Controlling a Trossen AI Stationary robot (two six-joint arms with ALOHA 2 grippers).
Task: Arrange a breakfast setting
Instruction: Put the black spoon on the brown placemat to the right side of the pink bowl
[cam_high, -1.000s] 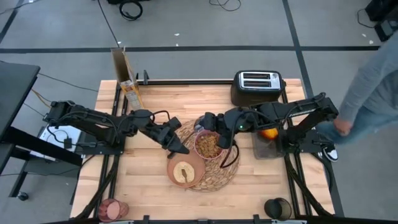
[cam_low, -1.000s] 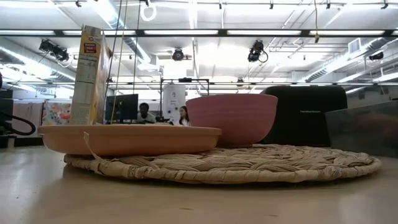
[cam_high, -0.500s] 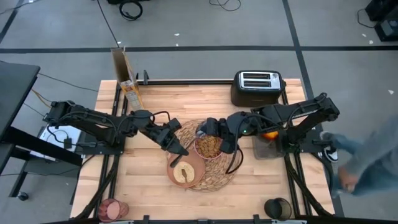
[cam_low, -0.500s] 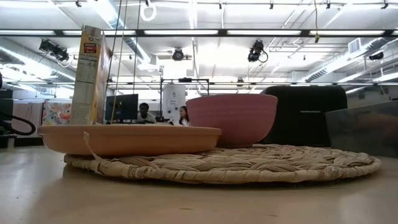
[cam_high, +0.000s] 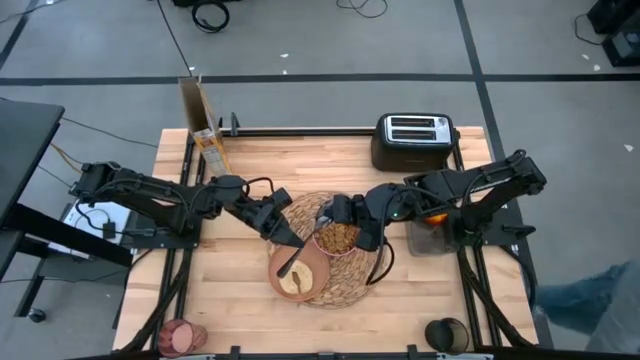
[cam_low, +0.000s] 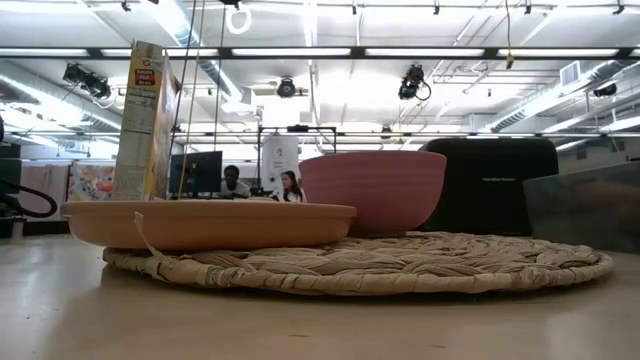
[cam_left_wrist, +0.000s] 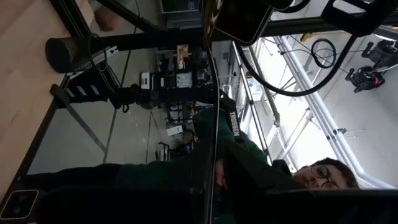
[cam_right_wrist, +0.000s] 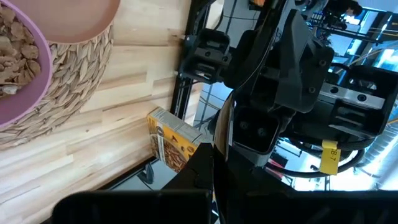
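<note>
The woven straw placemat (cam_high: 352, 286) lies at the table's middle. On it rest the tan-brown plate (cam_high: 316, 262), bearing the toast slice (cam_high: 293, 281), and the pink bowl (cam_high: 338, 238) of cereal. My left gripper (cam_high: 297, 243) is shut above the plate's far edge; a thin dark streak runs from its tip across the plate, and I cannot tell if it is a held thing. My right gripper (cam_high: 328, 212) is shut over the bowl's far rim, with a pale metal glint, apparently the spoon (cam_high: 323, 211), at its tip. The pinkish-red tumbler (cam_high: 178, 337) stands at the near left corner. My right gripper seems to pinch the spoon between its two fingers; in the right wrist view only a thin pale strip (cam_right_wrist: 224, 118) shows edge-on ahead of the shut fingers. The fingers come from the table's right, slanting down. The spoon is clear of the bowl.
A cereal box (cam_high: 205, 125) stands at the far left and a black toaster (cam_high: 415, 140) at the far right. A clear bin with an orange-red fruit (cam_high: 432, 213) sits at the right. A black cup (cam_high: 447, 333) stands at the near right corner. A person sits beyond the near edge.
My right gripper has moved a little toward the near edge, over the bowl's far rim, staying shut. A thin dark streak now reaches from my left gripper's tip across the plate. The bowl and plate have stayed put. A person at the right has walked off.
</note>
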